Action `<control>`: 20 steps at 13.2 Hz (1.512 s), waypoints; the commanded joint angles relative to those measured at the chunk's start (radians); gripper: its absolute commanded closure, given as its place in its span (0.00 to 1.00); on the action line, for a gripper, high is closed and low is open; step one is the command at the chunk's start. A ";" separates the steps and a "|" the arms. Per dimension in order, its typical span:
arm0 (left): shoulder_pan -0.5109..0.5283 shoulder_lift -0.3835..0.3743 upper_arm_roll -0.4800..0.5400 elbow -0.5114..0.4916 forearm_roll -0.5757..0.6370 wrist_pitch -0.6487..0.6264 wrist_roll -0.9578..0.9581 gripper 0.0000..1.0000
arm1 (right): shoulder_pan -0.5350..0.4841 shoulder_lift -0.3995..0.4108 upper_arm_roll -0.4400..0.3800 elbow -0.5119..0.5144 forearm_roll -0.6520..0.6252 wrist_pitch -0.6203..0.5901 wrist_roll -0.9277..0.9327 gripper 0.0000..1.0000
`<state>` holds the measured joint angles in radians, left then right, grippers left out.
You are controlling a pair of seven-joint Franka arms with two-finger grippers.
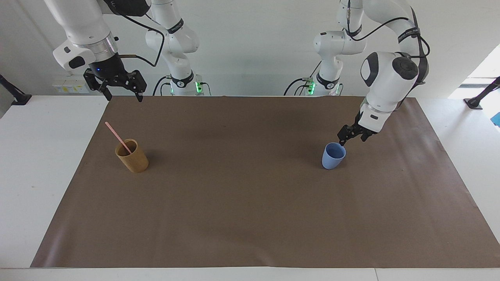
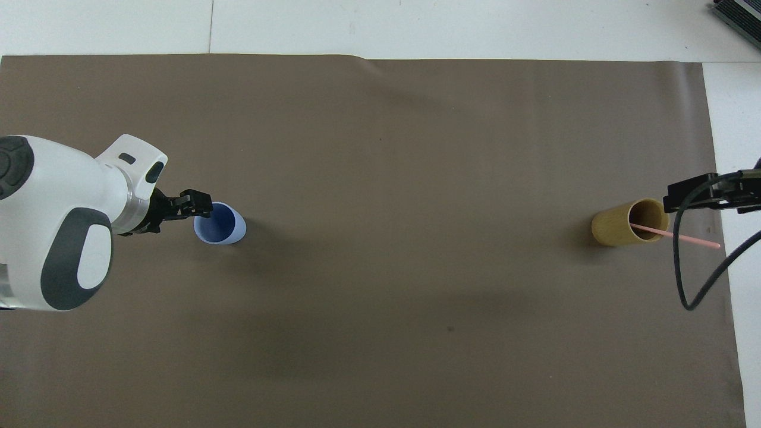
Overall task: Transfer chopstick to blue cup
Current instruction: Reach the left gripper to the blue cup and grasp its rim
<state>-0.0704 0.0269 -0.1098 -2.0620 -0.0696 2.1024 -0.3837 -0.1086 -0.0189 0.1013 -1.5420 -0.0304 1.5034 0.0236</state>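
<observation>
The pale-pink chopstick [image 1: 117, 136] [image 2: 684, 238] leans in a tan bamboo-coloured cup [image 1: 133, 158] [image 2: 618, 227] toward the right arm's end of the table, its upper half sticking out over the rim. The blue cup [image 1: 333, 156] [image 2: 221, 224] stands upright toward the left arm's end. My left gripper [image 1: 352, 138] [image 2: 199, 205] hangs open just by the blue cup's rim, holding nothing. I cannot tell whether it touches the rim. My right gripper [image 1: 123, 95] [image 2: 692, 199] is open and high in the air, over the mat beside the tan cup.
A brown mat [image 1: 250, 218] [image 2: 380, 148] covers most of the white table [image 1: 39, 175]. A black cable [image 2: 684, 279] loops down from the right arm over the mat's edge. A dark device [image 2: 740, 18] sits at a table corner.
</observation>
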 commanded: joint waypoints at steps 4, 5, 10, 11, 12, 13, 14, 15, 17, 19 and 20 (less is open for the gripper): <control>-0.012 0.024 0.015 -0.063 -0.010 0.054 -0.055 0.00 | -0.013 -0.015 0.001 -0.023 0.020 0.020 -0.025 0.00; -0.020 0.031 0.015 -0.064 -0.010 0.060 -0.060 0.00 | -0.014 -0.015 0.001 -0.023 0.020 0.020 -0.025 0.00; -0.012 0.025 0.015 -0.109 -0.010 0.113 -0.060 1.00 | -0.014 -0.016 0.001 -0.023 0.018 0.020 -0.025 0.00; -0.014 0.027 0.015 -0.109 -0.010 0.113 -0.055 1.00 | -0.014 -0.016 0.001 -0.021 0.018 0.020 -0.025 0.00; -0.016 0.027 0.015 -0.109 -0.010 0.125 -0.055 1.00 | -0.014 -0.015 0.001 -0.021 0.018 0.020 -0.025 0.00; -0.020 0.030 0.015 -0.106 -0.010 0.137 -0.055 1.00 | -0.016 -0.016 0.001 -0.021 0.018 0.020 -0.025 0.00; -0.023 0.033 0.015 -0.098 -0.010 0.137 -0.050 1.00 | -0.016 -0.016 0.001 -0.021 0.018 0.020 -0.025 0.00; -0.023 0.037 0.015 -0.087 -0.009 0.128 -0.032 1.00 | -0.016 -0.016 0.001 -0.021 0.018 0.020 -0.025 0.00; -0.026 0.042 0.015 -0.040 -0.007 0.110 -0.003 1.00 | -0.014 -0.016 0.001 -0.021 0.018 0.020 -0.027 0.00; -0.063 0.044 0.016 0.072 0.004 -0.012 -0.003 1.00 | -0.017 -0.016 0.000 -0.021 0.018 0.020 -0.027 0.00; -0.087 0.044 0.016 0.132 0.005 -0.069 -0.006 1.00 | -0.020 -0.016 -0.002 -0.021 0.018 0.020 -0.027 0.00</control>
<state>-0.1070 0.0778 -0.1076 -2.0346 -0.0693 2.1445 -0.3950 -0.1116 -0.0189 0.1001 -1.5425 -0.0303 1.5037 0.0236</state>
